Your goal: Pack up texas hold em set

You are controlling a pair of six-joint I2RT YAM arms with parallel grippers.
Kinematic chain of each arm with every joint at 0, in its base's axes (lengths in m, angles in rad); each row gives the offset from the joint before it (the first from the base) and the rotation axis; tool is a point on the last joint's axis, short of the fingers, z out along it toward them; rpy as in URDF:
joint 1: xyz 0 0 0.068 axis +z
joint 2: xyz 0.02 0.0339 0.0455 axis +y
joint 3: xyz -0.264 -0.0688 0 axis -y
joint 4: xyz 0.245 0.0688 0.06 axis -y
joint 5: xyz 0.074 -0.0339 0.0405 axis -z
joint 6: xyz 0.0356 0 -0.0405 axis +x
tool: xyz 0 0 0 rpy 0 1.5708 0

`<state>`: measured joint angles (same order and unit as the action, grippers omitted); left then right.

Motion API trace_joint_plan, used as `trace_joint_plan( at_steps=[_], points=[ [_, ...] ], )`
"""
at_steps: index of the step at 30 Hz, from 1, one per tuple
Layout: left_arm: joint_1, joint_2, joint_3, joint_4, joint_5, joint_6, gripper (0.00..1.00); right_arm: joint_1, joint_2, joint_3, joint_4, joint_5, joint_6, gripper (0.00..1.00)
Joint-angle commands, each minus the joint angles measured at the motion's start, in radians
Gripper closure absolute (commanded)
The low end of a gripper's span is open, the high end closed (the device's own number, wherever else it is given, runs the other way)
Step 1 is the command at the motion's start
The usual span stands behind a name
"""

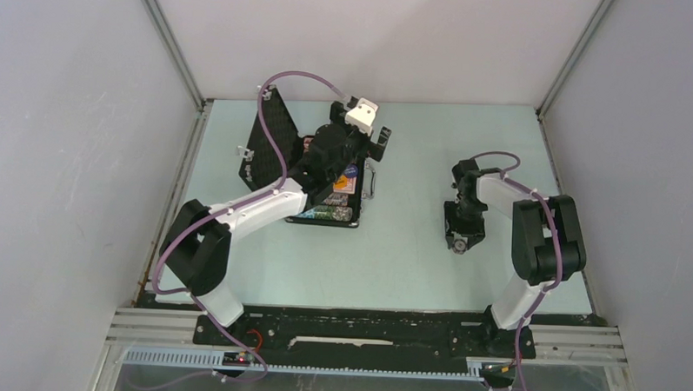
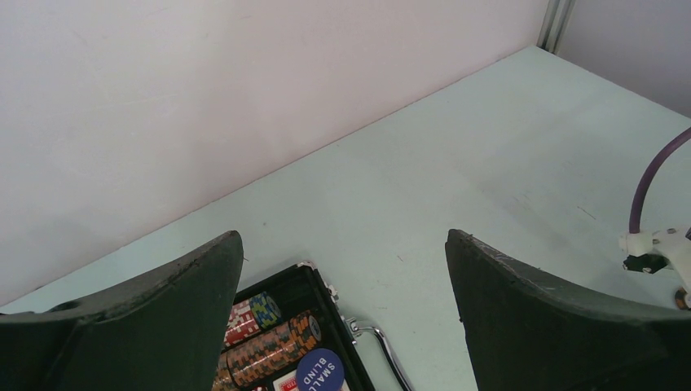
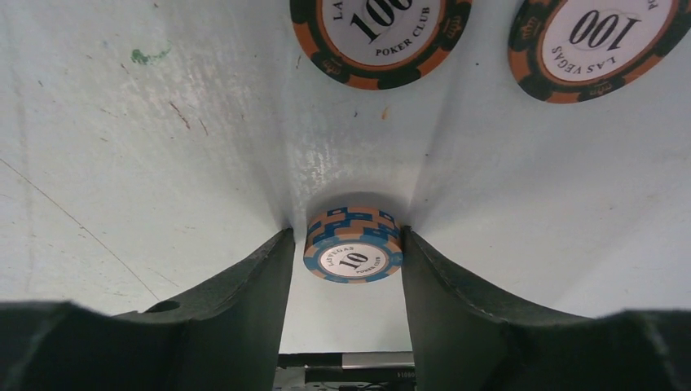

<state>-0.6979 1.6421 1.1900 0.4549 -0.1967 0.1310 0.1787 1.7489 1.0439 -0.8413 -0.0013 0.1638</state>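
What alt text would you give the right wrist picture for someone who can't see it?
A small stack of blue-and-tan 10 chips sits on the pale table between the two dark fingers of the right tool, close on both sides. Two orange-and-black 100 chips lie flat beyond.

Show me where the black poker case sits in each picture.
Top external: black case, open, left of centre beneath the left arm.
Left wrist: its corner at the bottom edge, left of centre.
Right wrist: not in it.
Shared landmark: silver handle, top external and left wrist.
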Motion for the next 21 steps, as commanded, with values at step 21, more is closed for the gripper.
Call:
trace_joint_plan(
  at_steps=[21],
  points=[
    [0.081,-0.125,-0.092,0.111,0.035,-0.368,0.0,0.222,0.088,0.022,0.062,-0.068,0.065,0.59]
  ],
)
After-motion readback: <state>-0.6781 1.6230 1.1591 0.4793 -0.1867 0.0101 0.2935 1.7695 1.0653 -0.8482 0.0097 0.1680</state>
